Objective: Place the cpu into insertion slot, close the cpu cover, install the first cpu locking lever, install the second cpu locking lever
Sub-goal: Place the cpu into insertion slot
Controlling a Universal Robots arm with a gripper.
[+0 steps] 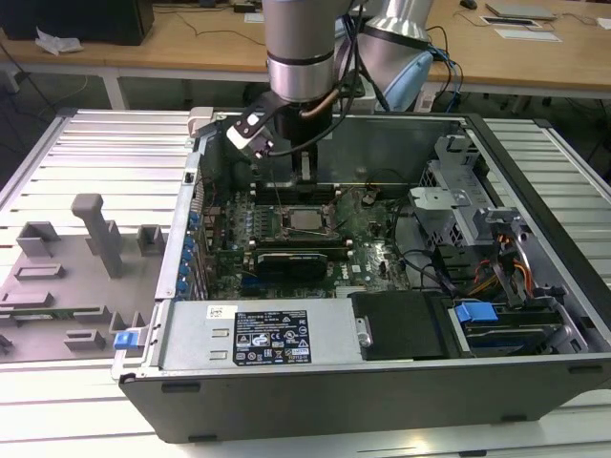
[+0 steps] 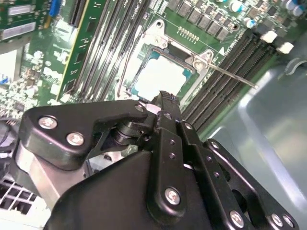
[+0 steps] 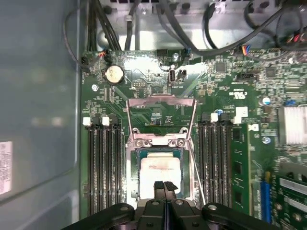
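At the exterior view's left, grey plastic fixture blocks (image 1: 91, 234) on a ribbed silvery metal table (image 1: 105, 143). Next to them, a large dark grey open computer case (image 1: 382, 401) lying on its side, with a silvery power-supply box bearing a black-and-white label (image 1: 272, 336) along its near wall. Above the middle of the case, a thick grey-and-silver robot arm (image 1: 301, 48) reaching down over the green circuit board (image 1: 368, 253). Under it, the small flat square cpu with a pale silvery metal top (image 1: 306, 219), seated in the square silver-rimmed insertion slot (image 3: 132, 167) near the board's middle. Toward the exterior view's right, a silvery sheet-metal drive cage (image 1: 458, 181) and a blue plastic clip (image 1: 475, 311).

In both wrist views, a black two-fingered claw (image 3: 164, 186) poised right over one edge of the cpu. Clenched, fingertips pressed flat together, with nothing gripped between. Cannot tell whether touching the chip. Flanking the slot, rows of long narrow black memory slots (image 3: 103, 167). Beyond the chip, the square silvery windowed cpu cover (image 3: 160, 99), swung open off the slot, with bare board visible through its window. In the second wrist view, a thin silvery wire locking lever (image 2: 230, 75), unlatched, slanting out across the memory slots.
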